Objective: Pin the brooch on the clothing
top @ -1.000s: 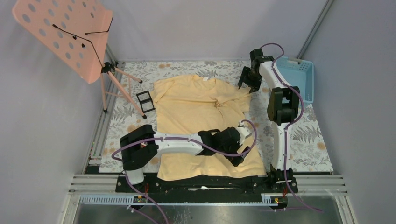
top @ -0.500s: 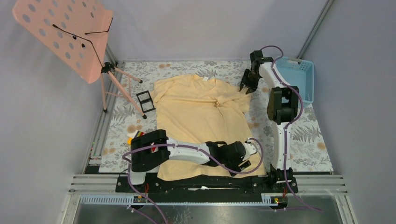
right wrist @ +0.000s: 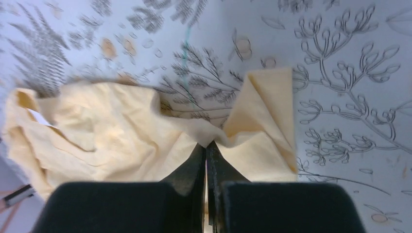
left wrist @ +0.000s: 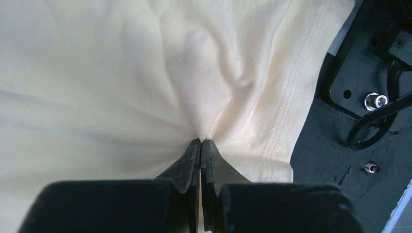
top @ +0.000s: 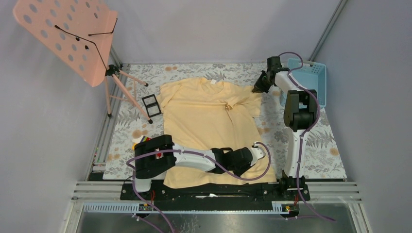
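Observation:
The clothing (top: 204, 119), a pale yellow T-shirt, lies flat on the flower-patterned table. The brooch (top: 226, 106) shows as a tiny dark speck on the chest, right of the middle, where the cloth puckers. My left gripper (top: 260, 156) is at the shirt's near right corner. In the left wrist view my left gripper (left wrist: 200, 141) is shut on a pinch of the clothing (left wrist: 97, 73) beside the stitched hem. My right gripper (top: 256, 89) is at the right sleeve. In the right wrist view my right gripper (right wrist: 206, 144) is shut on a fold of the clothing (right wrist: 107, 131).
A pink music stand (top: 73, 36) on a tripod stands at the far left. A small black frame (top: 151, 105) lies left of the shirt, and a red and yellow toy (top: 141, 141) peeks out by the left arm. A blue basket (top: 311, 80) sits at the far right.
Both grippers have shut on the shirt. The left arm swung down to the near hem. The right gripper stayed at the sleeve, closing on its edge.

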### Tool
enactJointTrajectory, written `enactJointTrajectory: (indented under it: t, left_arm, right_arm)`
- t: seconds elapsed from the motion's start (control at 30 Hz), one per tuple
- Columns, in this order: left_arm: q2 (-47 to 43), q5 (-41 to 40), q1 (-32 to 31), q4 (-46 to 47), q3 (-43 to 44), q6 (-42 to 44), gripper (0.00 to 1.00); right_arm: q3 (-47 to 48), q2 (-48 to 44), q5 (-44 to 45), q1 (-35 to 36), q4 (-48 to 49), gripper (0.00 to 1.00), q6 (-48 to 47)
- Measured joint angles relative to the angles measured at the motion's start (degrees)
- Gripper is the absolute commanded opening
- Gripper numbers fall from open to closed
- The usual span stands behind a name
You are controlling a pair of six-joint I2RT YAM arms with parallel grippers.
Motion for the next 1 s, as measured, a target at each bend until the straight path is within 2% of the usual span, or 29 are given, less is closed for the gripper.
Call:
enactJointTrajectory:
  t: [0.13, 0.33, 0.4, 0.43, 0.47, 0.53, 0.57, 0.6, 0.63, 0.73, 0.77, 0.83, 0.9, 1.0]
  left_arm:
    - [-0.02, 1.77, 0.42, 0.33, -0.13, 0.04, 0.00]
    - [-0.66, 6.78, 0.55, 0.79, -1.07, 0.04, 0.00]
    - [-0.87, 8.17, 0.57, 0.85, -1.31, 0.02, 0.00]
    - [-0.96, 8.66, 0.57, 0.96, -1.49, 0.00, 0.00]
    - [-1.07, 9.27, 0.61, 1.05, -1.68, -0.11, 0.00]
    - [-1.14, 10.45, 0.74, 1.16, -1.84, -0.59, 0.02]
    - [-1.14, 11.15, 0.79, 1.11, -1.84, -0.98, 0.12]
    - [-1.16, 12.09, 0.83, 0.87, -1.81, -1.53, 0.29]
    - [-1.25, 13.05, 0.79, 0.33, -1.73, -2.03, 0.51]
    - [-2.10, 14.71, 0.70, -3.23, -0.17, -3.54, 0.78]
    - [-2.73, 14.67, 0.72, -4.52, 0.44, -3.69, 0.85]
    - [-4.63, 14.51, 1.66, -7.89, 2.21, -4.15, 0.88]
    - [-7.15, 14.34, 3.45, -11.30, 4.83, -4.50, 0.95]
    - [-11.02, 13.35, 7.72, -15.52, 9.33, -4.63, 0.97]
  right_arm:
    - [5.75, 1.84, -1.55, -0.85, 1.49, 0.00, 1.11]
    - [27.32, 11.43, -2.93, -1.27, 0.46, 0.00, 1.14]
    - [31.47, 13.77, -3.78, -1.33, -0.39, 0.00, 1.18]
    - [32.57, 14.56, -4.02, -1.36, -0.72, 0.03, 1.20]
    - [33.46, 15.39, -4.28, -1.38, -1.03, 0.11, 1.25]
    - [33.64, 16.35, -4.61, -1.44, -1.49, 0.38, 1.38]
    - [33.64, 16.76, -4.83, -1.49, -1.75, 0.50, 1.62]
    - [33.64, 17.07, -4.94, -1.57, -1.36, 0.61, 1.88]
    - [33.64, 17.20, -5.20, -1.70, -1.05, 0.70, 1.62]
    - [33.46, 17.07, -5.86, -2.25, 0.00, 0.84, 0.44]
    - [32.61, 16.61, -5.97, -2.43, 0.57, 0.86, -0.37]
    - [30.42, 15.04, -5.99, -2.60, 0.17, 0.89, -2.08]
    - [28.52, 12.96, -5.60, -2.80, -1.31, 0.91, -4.17]
    - [25.86, 8.44, -4.17, -2.93, -4.39, 0.92, -7.76]
